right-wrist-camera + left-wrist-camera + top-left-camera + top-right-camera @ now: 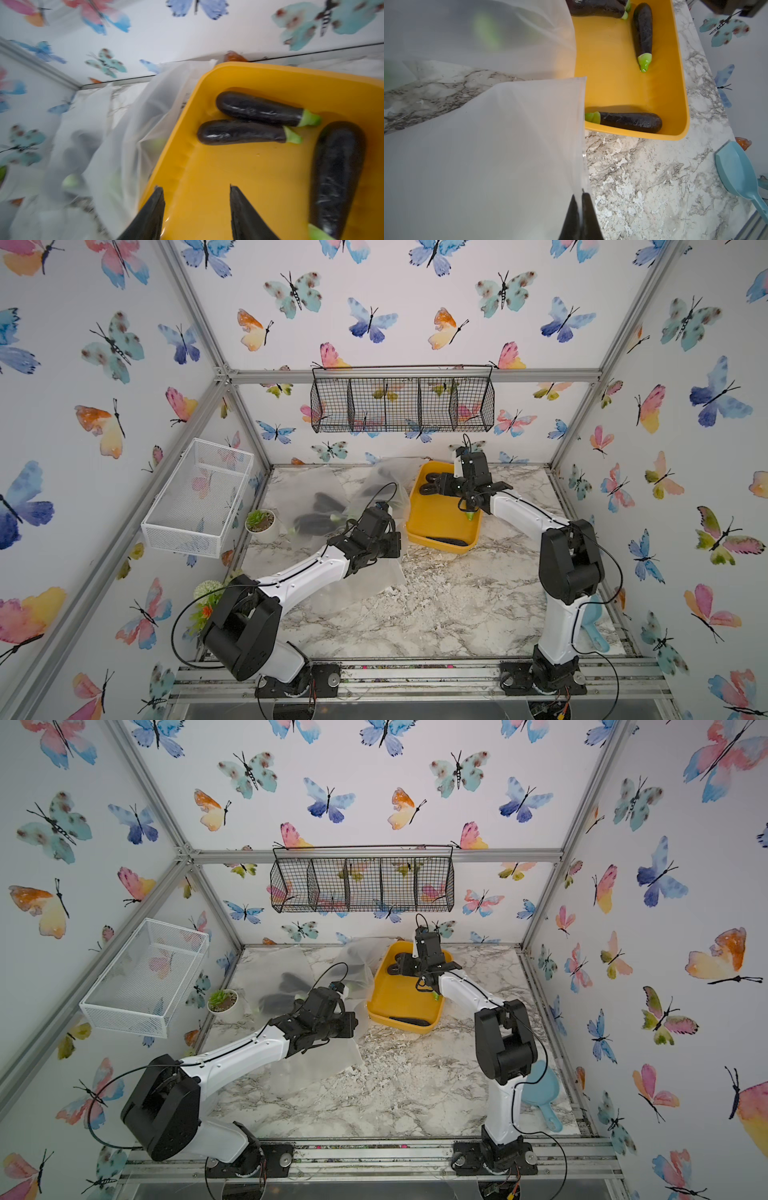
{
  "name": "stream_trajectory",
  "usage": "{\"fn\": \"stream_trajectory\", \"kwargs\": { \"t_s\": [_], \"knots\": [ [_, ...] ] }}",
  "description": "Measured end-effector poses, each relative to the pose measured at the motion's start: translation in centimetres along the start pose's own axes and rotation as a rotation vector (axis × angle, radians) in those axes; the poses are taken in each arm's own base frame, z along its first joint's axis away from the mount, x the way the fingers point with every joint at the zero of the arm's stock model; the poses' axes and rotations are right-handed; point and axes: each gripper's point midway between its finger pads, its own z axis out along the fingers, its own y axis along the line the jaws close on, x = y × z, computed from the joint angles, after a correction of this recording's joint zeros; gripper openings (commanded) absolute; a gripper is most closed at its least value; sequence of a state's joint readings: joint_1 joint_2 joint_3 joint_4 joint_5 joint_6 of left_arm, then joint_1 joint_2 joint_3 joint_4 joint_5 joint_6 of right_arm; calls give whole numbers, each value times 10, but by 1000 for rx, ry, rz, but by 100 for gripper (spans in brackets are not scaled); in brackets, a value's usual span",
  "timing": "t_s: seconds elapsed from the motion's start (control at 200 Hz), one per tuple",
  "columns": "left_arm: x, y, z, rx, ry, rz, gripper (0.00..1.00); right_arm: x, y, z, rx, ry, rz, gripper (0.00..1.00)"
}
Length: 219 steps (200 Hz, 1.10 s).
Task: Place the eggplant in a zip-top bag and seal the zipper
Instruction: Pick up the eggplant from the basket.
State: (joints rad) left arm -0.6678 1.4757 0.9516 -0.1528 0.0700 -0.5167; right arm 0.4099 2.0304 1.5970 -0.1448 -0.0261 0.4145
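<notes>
Left end effector (pixel 579 197): pressed together, pinching zip-top bag (pixel 488 155) edge.
Right end effector (pixel 196 189): spread, empty, above yellow tray (pixel 270 76).
Eggplant (pixel 336 176): lying in yellow tray, untouched, beside three others.

Butterfly-print walls (pixel 374 302) in an aluminium frame (pixel 415 376) close in a marble-patterned tabletop (pixel 436 614). A black wire basket (pixel 402 404) hangs on the back wall, above and beyond the right claw (pixel 196 189). A white mesh basket (pixel 178 537) (wall-mounted too) sits on the side wall, out past the left claw (pixel 579 196). Lighting is soft and even.
</notes>
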Motion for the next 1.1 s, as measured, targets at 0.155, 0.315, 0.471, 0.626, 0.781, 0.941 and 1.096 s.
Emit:
{"fn": "stream_trajectory", "kwargs": {
  "t_s": [0.155,0.315,0.471,0.626,0.781,0.941,1.096],
  "knots": [
    [7,3,0,-1,13,-2,0,36,-56,49,233,86,6,54],
    [19,11,-7,-9,24,-8,0,74,-94,52,389,167,-1,56],
    [24,14,-16,-2,20,-15,0,75,-105,47,451,146,4,57],
    [29,21,-17,-9,27,-24,0,73,-107,35,466,135,3,57],
    [33,25,-16,-17,36,-29,0,43,-98,11,457,57,10,57],
    [32,25,-16,-14,35,-31,0,18,-100,4,470,-4,25,57],
    [32,22,-17,1,38,-33,0,31,-124,17,513,33,48,57]
  ]
}}
